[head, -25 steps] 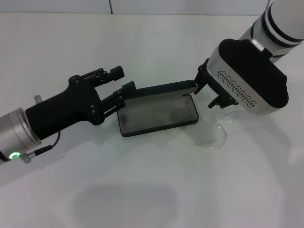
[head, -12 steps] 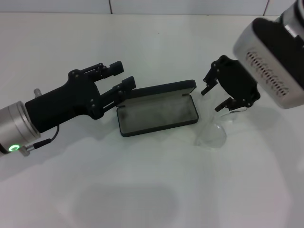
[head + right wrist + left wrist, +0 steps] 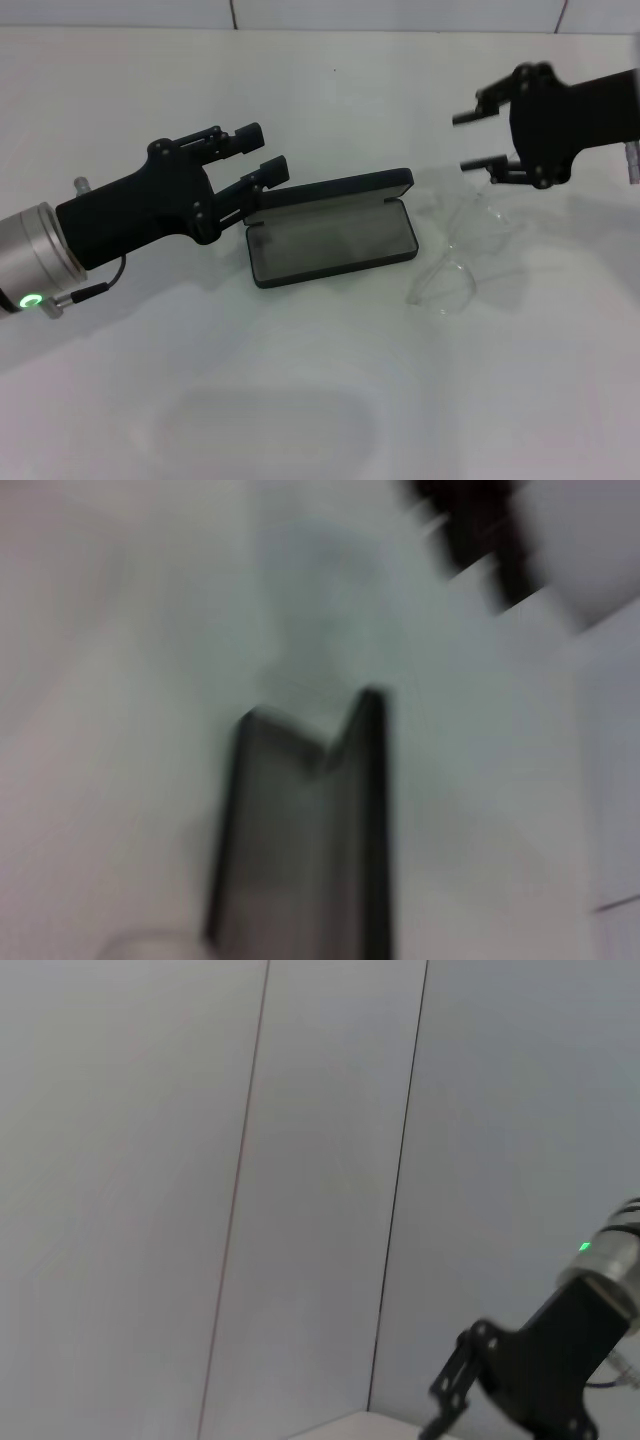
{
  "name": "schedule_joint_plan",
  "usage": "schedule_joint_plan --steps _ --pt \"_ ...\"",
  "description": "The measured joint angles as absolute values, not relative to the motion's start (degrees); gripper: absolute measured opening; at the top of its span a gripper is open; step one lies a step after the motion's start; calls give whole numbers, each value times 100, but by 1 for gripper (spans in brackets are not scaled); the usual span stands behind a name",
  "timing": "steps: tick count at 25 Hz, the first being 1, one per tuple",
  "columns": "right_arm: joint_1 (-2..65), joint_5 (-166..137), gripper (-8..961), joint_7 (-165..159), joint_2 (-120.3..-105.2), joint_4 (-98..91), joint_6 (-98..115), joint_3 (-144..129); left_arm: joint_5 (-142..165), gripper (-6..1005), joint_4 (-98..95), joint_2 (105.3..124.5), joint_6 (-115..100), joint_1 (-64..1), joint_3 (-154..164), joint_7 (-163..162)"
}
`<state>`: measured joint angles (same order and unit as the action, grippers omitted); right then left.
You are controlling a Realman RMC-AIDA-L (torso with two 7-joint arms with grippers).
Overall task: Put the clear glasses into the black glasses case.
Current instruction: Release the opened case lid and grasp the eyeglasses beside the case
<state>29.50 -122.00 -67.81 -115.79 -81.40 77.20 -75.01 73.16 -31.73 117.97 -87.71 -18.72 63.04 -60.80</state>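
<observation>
White tabletop [image 3: 330,400], open black glasses case [image 3: 335,240]; clear glasses [image 3: 455,255] beside it, ungrasped, liable to slide under both spread-fingered, empty tools: left tool [image 3: 255,160], right tool [image 3: 475,140].

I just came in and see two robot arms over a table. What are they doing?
The flat black rectangular glasses case lies open on the white table, and nothing is in it yet. The clear plastic glasses rest on the table beside the case, on the robot's right. The right gripper hangs open above them, holding nothing. The left gripper is open too, by the case's other end.
</observation>
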Motion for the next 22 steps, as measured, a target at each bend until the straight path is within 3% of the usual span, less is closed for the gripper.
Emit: schedule_joint_plan --steps 7,14,17,22 --pt "1684 -9405 337 -5519 -11569 -7763 7587 -7161 7346 541 -3173 11755 -8658 -1963 6302 -6188" --pt "1569 -7432 322 -4495 -11534 -5240 9435 -6231 7438 546 -3160 11760 -8533 -2050 6302 -6197" --pt "1750 -7427 316 -4260 -11450 -4012 10293 -5501 7537 548 -3154 11785 -8393 -2180 6309 -6207" --pt "1885 -7935 305 -4240 -11155 -2821 10449 -5126 7623 551 -3039 11808 -8337 -2371 6304 -6228"
